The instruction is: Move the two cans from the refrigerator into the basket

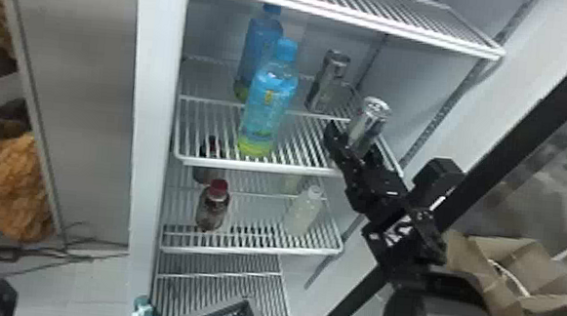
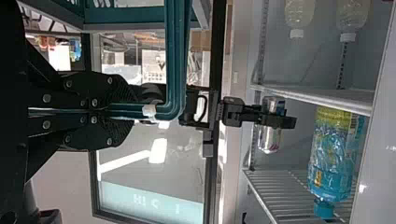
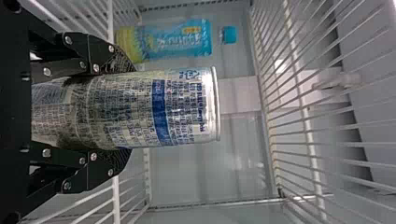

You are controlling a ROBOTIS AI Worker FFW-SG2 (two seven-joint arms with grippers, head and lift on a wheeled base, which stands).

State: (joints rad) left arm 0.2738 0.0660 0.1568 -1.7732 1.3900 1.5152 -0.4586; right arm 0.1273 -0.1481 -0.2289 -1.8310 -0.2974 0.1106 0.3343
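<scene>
Head view: a slim silver can [image 1: 372, 119] stands upright on a wire shelf near the refrigerator's side wall [image 1: 402, 82], with the right gripper [image 1: 352, 140] closed around its lower part. A second can [image 1: 328, 80] stands farther back. In the left wrist view, the left gripper [image 2: 109, 112] is clamped on the handle [image 2: 177, 56] of the teal basket [image 2: 126, 14].

If full, the can should feel fairly heavy for its size, smooth and slippery, its thin wall easily dented; a firm, even hold around the middle would suit it.

A wire shelf [image 1: 358, 22] overhangs, and a tall blue bottle [image 1: 270, 105] stands across an open gap. The likely way out is forward, clearing the shelf's front rail [image 1: 257, 166].
</scene>
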